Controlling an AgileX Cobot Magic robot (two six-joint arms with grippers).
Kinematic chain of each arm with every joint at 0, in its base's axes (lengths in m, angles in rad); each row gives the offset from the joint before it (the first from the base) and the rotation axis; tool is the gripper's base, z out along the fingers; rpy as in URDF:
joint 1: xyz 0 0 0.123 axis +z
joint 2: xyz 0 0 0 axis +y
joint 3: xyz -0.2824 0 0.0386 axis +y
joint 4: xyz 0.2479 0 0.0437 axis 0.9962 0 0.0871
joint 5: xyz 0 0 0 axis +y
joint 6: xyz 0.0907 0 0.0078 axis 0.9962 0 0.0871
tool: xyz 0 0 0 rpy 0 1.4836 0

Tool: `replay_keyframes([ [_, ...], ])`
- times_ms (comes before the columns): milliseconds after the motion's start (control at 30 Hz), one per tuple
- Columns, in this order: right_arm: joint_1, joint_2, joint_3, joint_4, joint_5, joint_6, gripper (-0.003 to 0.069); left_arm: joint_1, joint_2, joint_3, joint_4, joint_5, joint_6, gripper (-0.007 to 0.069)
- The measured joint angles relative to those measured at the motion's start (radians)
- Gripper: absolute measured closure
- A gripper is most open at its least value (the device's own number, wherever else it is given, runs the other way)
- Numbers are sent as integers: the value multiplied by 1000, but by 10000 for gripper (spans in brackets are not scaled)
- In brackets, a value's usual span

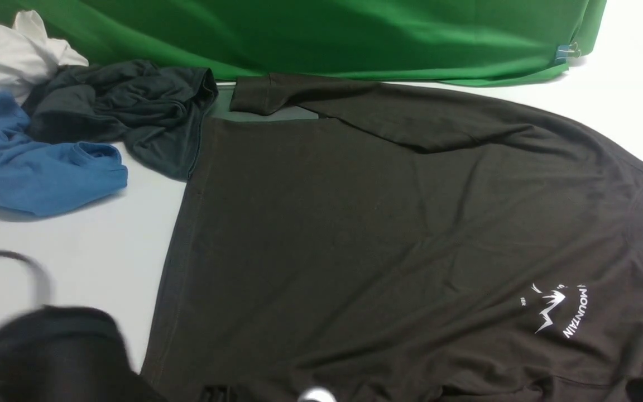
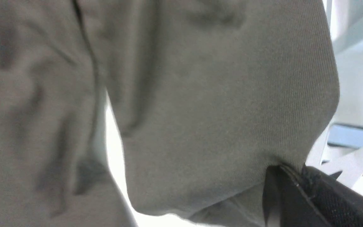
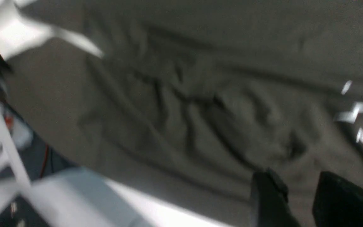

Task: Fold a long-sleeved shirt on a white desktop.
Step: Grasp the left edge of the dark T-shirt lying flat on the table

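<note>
The long-sleeved shirt (image 1: 388,234), dark brownish-black, lies spread on the white desktop (image 1: 76,245). Its collar is to the right and its hem to the left, with the white mountain logo (image 1: 556,310) near the right. The far sleeve (image 1: 355,103) is folded across the top. In the left wrist view my left gripper (image 2: 290,172) is shut on a pinch of shirt fabric (image 2: 216,110), which drapes from it. My blurred left arm (image 1: 42,352) shows at the bottom left. My right gripper (image 3: 298,189) hovers open over the wrinkled shirt (image 3: 184,110).
A black-grey garment (image 1: 132,111), a blue garment (image 1: 37,162) and a white cloth (image 1: 3,53) are piled at the far left. The green backdrop (image 1: 327,33) hangs behind. A strip of the grey cable hatch (image 1: 265,114) shows under the folded sleeve.
</note>
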Motion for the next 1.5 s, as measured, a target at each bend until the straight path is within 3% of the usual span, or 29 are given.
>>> replay_keyframes([
  [133,5,130,-1,20,69,-54,361,0,-62,-15,-2,12,-1,599],
  [267,71,251,42,23,32,-162,309,0,-108,-18,-3,19,-3,599],
  [533,282,370,210,-69,-191,-338,162,0,-138,-18,-1,21,-49,599],
  [667,353,377,271,-98,-337,-400,146,0,-139,-18,1,21,-84,599],
  [800,363,400,323,-112,-440,-417,142,0,-149,-18,6,21,-120,599],
  [1233,369,544,334,-209,-480,-402,160,0,-262,-18,53,18,-175,599],
  [1500,369,546,333,-290,-453,-314,403,0,-278,-18,53,23,-178,599],
])
